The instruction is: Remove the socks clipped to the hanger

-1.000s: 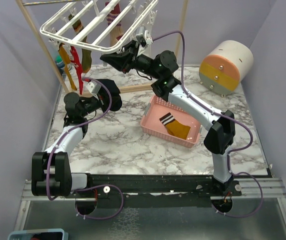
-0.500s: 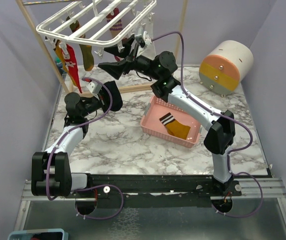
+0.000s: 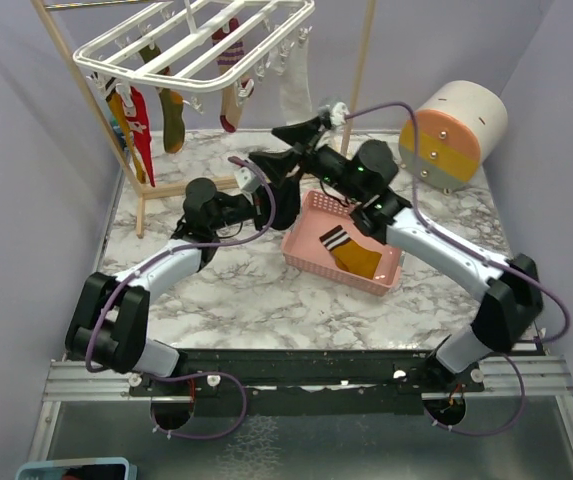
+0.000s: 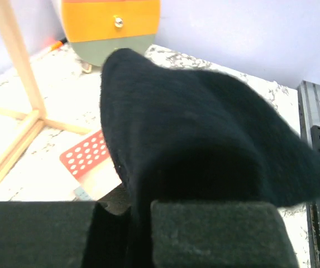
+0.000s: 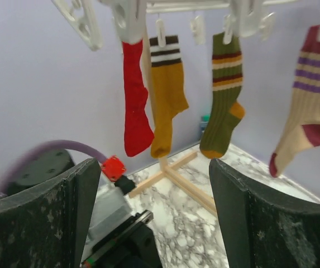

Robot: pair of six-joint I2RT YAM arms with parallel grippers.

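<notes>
**Jaws: left pinching a sock, right spread wide**

Our left jaws are pressed on a black fabric sock (image 4: 204, 139), which bulges above the dark pads (image 4: 215, 237), at centre frame in the top view. Our right jaws stand apart. Upper left, the white plastic barred hanger (image 3: 196, 45) carries clipped socks: a red sock (image 5: 134, 106), a mustard sock with striped cuff (image 5: 168, 92), an olive striped sock (image 5: 224, 95). A pink perforated plastic basket (image 3: 301, 240) holds one more.

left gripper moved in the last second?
Yes. The left gripper, jaws shut on a black sock, has swung right, toward the pink basket.
</notes>
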